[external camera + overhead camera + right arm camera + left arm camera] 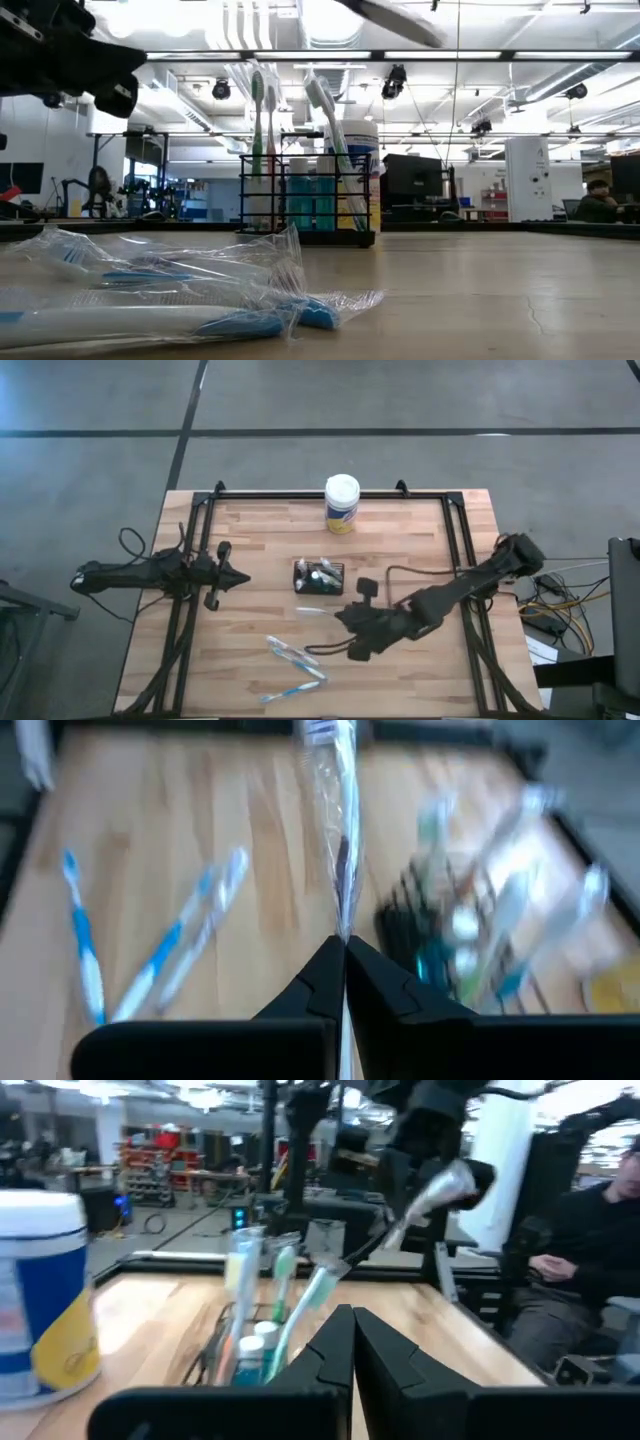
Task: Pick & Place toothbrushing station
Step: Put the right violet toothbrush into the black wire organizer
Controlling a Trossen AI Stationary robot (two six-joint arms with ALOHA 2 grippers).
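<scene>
The black slotted holder (318, 576) stands on the table's middle with several toothbrushes upright in it. It also shows in the low view (305, 205) and the right wrist view (455, 945). My right gripper (347, 617) is just near-right of the holder, shut on a clear-wrapped toothbrush (335, 810). My left gripper (238, 577) is shut and empty, left of the holder and pointing at it (255, 1335). My right gripper pinches one end of the wrapped toothbrush (343, 925) between its two fingertips. The brush runs on ahead of the fingers, roughly in line with them, toward the table's left. It is lifted clear of the table and shows high in the low view (390, 20).
A white-lidded, yellow-labelled canister (342, 503) stands at the far edge behind the holder. Several wrapped blue toothbrushes (295, 655) lie on the near part of the table, close to the low camera (150, 300). A seated person (590, 1250) is beyond the table's right side.
</scene>
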